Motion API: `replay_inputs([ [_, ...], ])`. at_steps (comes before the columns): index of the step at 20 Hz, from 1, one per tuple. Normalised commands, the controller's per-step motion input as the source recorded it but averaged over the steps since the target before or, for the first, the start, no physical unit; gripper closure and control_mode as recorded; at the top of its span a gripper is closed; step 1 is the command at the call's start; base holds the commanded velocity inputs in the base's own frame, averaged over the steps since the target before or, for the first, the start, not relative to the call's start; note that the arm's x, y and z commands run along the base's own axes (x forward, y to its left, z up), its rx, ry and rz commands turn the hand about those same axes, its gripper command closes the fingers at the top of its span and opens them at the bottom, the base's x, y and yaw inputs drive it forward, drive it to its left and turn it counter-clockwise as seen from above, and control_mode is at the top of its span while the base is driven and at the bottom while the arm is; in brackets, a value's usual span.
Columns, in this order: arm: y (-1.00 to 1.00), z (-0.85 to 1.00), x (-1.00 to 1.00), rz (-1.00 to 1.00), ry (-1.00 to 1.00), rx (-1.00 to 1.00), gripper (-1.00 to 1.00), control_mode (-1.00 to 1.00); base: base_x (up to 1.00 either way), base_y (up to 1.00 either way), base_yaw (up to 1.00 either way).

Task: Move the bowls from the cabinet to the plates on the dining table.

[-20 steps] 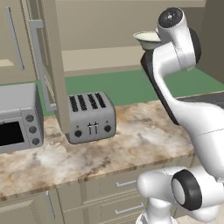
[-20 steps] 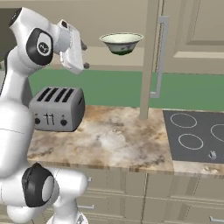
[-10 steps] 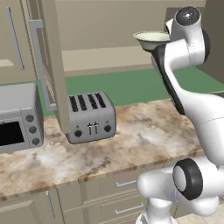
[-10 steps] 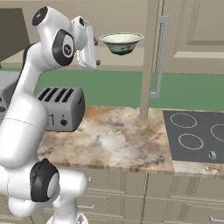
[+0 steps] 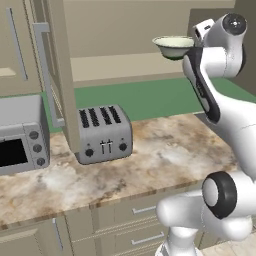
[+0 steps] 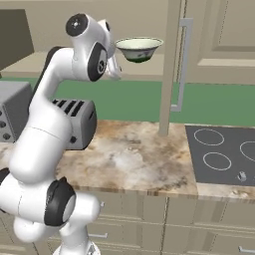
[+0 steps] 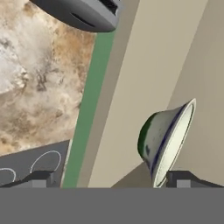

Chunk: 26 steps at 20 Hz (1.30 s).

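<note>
Up high, the green bowl [image 7: 165, 140] sits beyond the wide jaws.

No text, label, brand, number or sign can be read anywhere in these views. The toaster [image 5: 102, 135] carries only small pale marks between its two front knobs, too tiny to make out as letters or symbols. The toaster oven [image 5: 20, 135] to the left of the toaster has three plain round knobs beside its dark window, with no legible markings around them. The cooktop [image 6: 224, 157], to the right of the toaster across the counter, bears only white ring outlines, no figures. The bowl [image 6: 139, 49] above the toaster shows a faint dark pattern on its side, not lettering.
</note>
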Motion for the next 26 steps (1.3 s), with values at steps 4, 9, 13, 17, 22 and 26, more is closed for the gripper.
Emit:
replay_inputs([
  [4,0.0,0.0,0.26,0.15,-0.01,0.03,-1.0,-1.0,0.0,0.0,0.0],
  [9,0.0,0.0,0.29,0.1,0.0,0.01,-1.0,-1.0,0.0,0.0,0.0],
  [13,0.0,0.0,0.36,0.03,0.0,0.0,-1.0,-1.0,0.0,0.0,0.0],
  [17,0.0,0.0,0.31,0.01,0.0,0.0,-1.0,-1.0,0.0,0.0,0.0],
  [22,0.0,0.0,0.41,0.0,0.0,0.0,-1.0,-1.0,0.0,0.0,0.0],
  [26,0.0,0.0,0.38,0.0,0.0,0.0,-1.0,-1.0,0.0,0.0,0.0],
])
